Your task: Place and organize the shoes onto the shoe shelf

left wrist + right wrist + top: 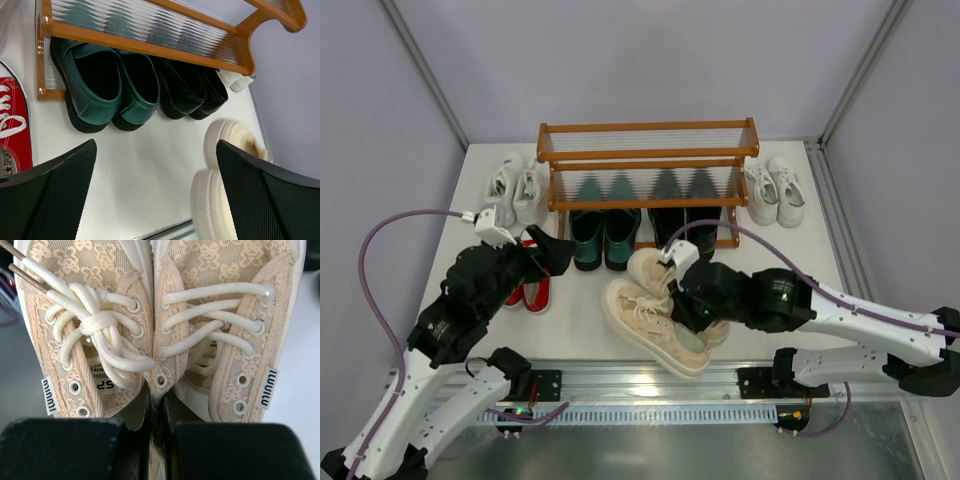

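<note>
The orange-brown wooden shelf [647, 152] is set at the white table's [800, 260] far edge, between white sneakers [515, 185] and white trainers [773, 190]. On its bottom tier glossy green loafers [605, 238] are kept left of glossy black loafers [669, 222]; before it, red sneakers [535, 290] left of beige lace-ups [655, 315].

**Shoe shelf** [150, 49]: orange-brown wood, smooth, with a varnished sheen. Its slats [125, 22] are pale, ribbed and faintly shiny.

**Green loafers** [95, 95]: smooth, high-gloss uppers.

**Black loafers** [187, 97]: equally glossy and smooth.

**Red sneaker** [12, 130]: matt woven canvas with white cloth lacing.

**Beige sneakers** [235, 355]: matt, rough cloth in a lace-like pattern. The laces [100, 325] are thick cream cord, and the eyelets [161, 380] are ringed in pale metal. The sole rims are smooth, off-white and rubbery.

**Bench** [170, 140]: white, matt, finely grained.

**Left gripper** [156, 155]: black fingers [55, 195] with a fine mesh-like texture.

**Right gripper** [160, 440]: black, matt, slightly grainy plastic.
</note>
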Controlling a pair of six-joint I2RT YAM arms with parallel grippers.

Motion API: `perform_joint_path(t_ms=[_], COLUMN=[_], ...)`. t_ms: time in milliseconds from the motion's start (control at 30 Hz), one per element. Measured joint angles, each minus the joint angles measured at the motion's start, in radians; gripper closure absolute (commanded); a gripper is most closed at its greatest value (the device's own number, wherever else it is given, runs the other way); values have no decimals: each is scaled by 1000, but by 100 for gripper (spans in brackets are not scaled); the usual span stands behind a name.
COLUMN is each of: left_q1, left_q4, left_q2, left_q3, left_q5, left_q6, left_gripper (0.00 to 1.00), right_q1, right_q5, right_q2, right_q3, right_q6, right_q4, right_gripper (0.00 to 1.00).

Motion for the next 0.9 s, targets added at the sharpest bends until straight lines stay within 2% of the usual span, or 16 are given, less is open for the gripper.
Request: perform_joint_path(t_ms=[133, 233, 467, 767, 900], left_q1=[0, 0, 0, 0, 0], left_q4=[-18, -31, -50, -85, -101], left_q2=[8, 6, -23, -53, -60], left_q3=[9, 17, 19, 35, 42], left_q5=[1, 1, 1, -3, -3], left_q6=[3, 14, 18, 20, 22], left_gripper=[0, 0, 0, 0, 0], right_q1=[-210, -324, -404, -616, -708], right_q5=[-21, 0, -35, -69, -87], right_q2=[27, 106, 296, 320, 386], right_q3=[92, 128, 234, 337, 378], right_q6=[-68, -118, -206, -230, -231], right_q4=[21, 25, 28, 76, 97], right_gripper=[96, 96, 96, 96, 96])
